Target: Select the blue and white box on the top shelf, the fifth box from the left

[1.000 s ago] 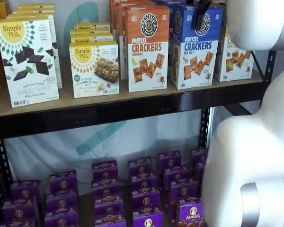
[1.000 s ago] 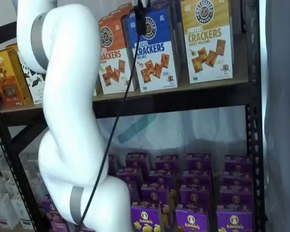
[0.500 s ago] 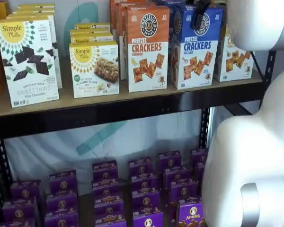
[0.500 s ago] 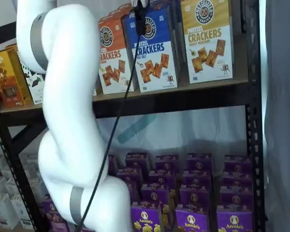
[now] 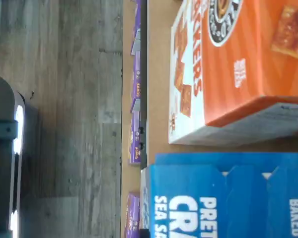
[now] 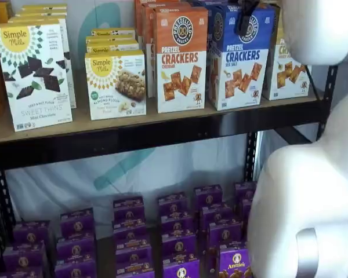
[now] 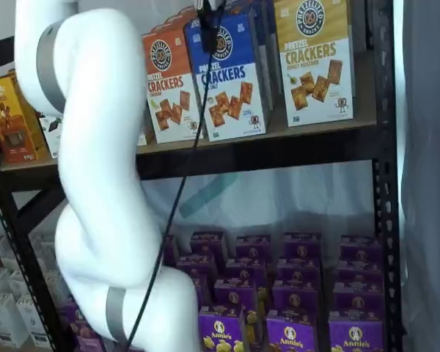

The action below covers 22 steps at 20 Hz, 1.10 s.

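The blue and white box (image 6: 240,58) stands upright on the top shelf (image 6: 75,124), between an orange-topped cracker box (image 6: 181,58) and a yellow-topped one (image 6: 287,69). It also shows in a shelf view (image 7: 227,81) and in the wrist view (image 5: 223,198), where I see its blue top flaps from above. My gripper (image 6: 245,17) hangs from above at the box's upper edge. Its black fingers (image 7: 209,29) show against the box's blue top with a cable beside them. No gap between the fingers shows.
Simple Mills boxes (image 6: 116,84) stand to the left on the top shelf. Small purple boxes (image 6: 180,231) fill the lower level. My white arm (image 7: 95,183) stands between camera and shelves. A black upright (image 7: 385,183) bounds the shelves on the right.
My arm has shifted a little to the left in a shelf view, and the black fingers moved slightly with it. The blue and white box seems nudged very slightly left.
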Each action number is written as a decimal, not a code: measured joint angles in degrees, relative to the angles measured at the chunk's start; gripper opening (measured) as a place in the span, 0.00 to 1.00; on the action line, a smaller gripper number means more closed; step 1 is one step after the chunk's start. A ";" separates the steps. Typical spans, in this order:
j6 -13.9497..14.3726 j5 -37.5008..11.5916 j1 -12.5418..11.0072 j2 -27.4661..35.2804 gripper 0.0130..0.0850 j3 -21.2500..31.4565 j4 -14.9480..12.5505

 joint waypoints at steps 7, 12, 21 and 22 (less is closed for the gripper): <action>0.09 2.57 0.05 -4.07 0.67 2.72 -0.66; -0.09 4.59 -0.58 -8.45 0.67 6.60 0.09; -1.65 6.91 -2.47 -16.06 0.67 13.68 0.45; -1.98 7.02 -2.84 -16.91 0.67 14.55 0.51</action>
